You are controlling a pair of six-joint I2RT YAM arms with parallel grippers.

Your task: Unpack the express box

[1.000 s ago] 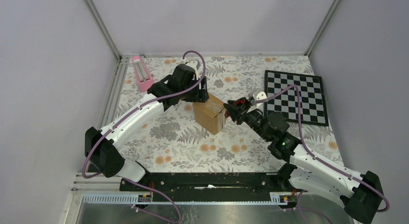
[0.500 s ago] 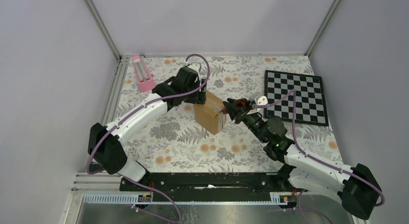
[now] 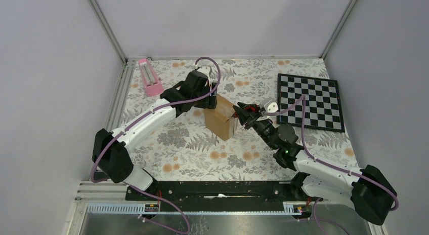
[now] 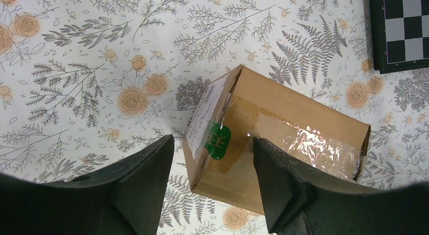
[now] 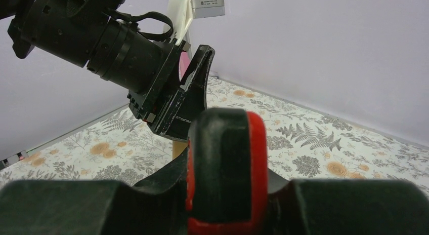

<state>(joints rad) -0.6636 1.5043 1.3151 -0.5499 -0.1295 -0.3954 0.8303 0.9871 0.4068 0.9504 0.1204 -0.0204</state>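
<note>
The express box (image 3: pixel 221 121) is a small brown carton lying on the floral table. In the left wrist view (image 4: pixel 283 136) it shows a white label with a green sticker on one side and clear tape along its top. My left gripper (image 3: pixel 211 100) hangs just above the box's far end, open, with its fingers (image 4: pixel 146 179) straddling the labelled corner (image 4: pixel 212 141) without touching it. My right gripper (image 3: pixel 242 112) is beside the box's right end, shut on a red-and-black tool (image 5: pixel 227 164). A sliver of the box (image 5: pixel 178 148) shows behind the tool.
A pink metronome-like object (image 3: pixel 149 77) stands at the back left by the wall rail. A black-and-white chessboard (image 3: pixel 309 102) lies at the back right, its corner also in the left wrist view (image 4: pixel 399 30). The left arm's wrist (image 5: pixel 126 52) hangs close in front of my right gripper.
My left gripper has stayed almost in place over the box's far end. My right gripper has moved a little left, closer to the box, still holding the tool.
</note>
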